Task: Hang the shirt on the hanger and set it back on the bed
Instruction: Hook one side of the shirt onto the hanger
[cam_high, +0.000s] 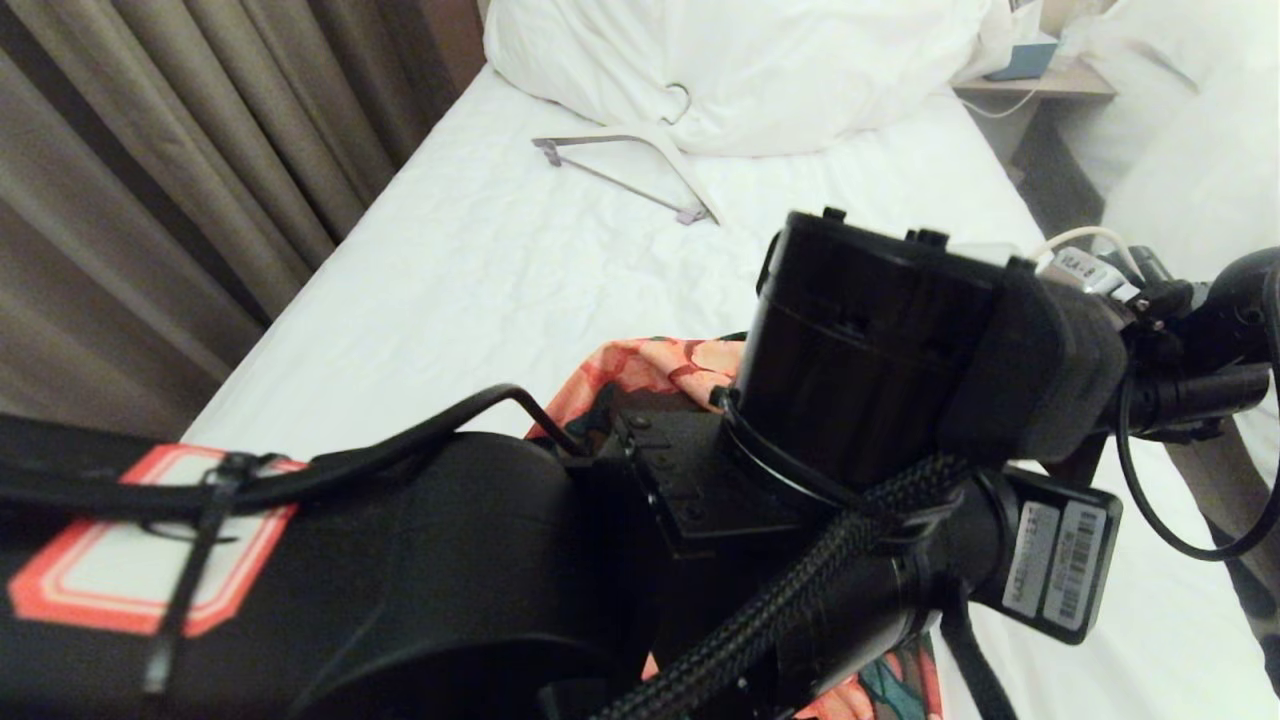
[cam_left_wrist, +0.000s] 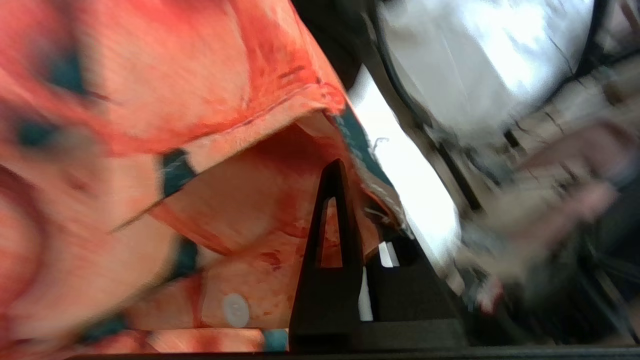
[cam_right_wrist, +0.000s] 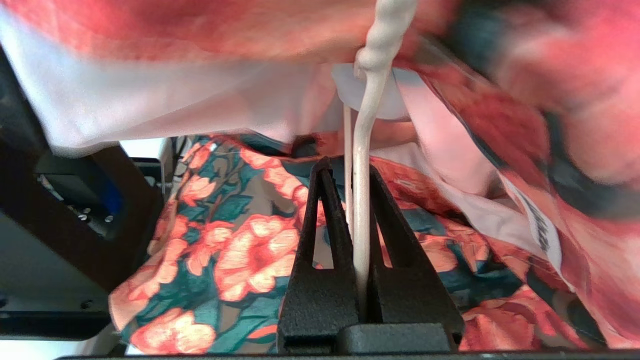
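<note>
- Nearest in the head view: both arms crowd the foreground, the left arm entering from the left, the right arm from the right; their bulk hides both sets of fingers there.
- right gripper (cam_right_wrist: 356, 200): fingers pressed together, pinching the hanger (cam_right_wrist: 361, 220) by its thin cream-white wire, which runs straight up between the two black fingers to a twisted neck above.
- the shirt (cam_right_wrist: 240, 250) hangs around that wire (coral flowers on dark green, pale inner side and a small label showing); collar cloth lies close about the twisted neck.
- left gripper (cam_left_wrist: 360, 240): one black finger (cam_left_wrist: 330, 260) stands against the shirt's orange cloth near a folded hem and a small white button. The second finger is mostly hidden and the view is smeared, but the fingers are nearly closed; I cannot tell whether they are pinching or starting to part.
- In the head view a strip of the shirt shows between and below the arms, over the near part of the bed (cam_high: 480, 270).
- Farther up the sheet: a second hanger (cam_high: 640, 170), thicker, grey-white, with metal hook, lying flat.
- Beyond it: white pillows (cam_high: 740, 60) at the head.
- Far right: a nightstand (cam_high: 1040, 80); far left: brown curtains (cam_high: 150, 170).
</note>
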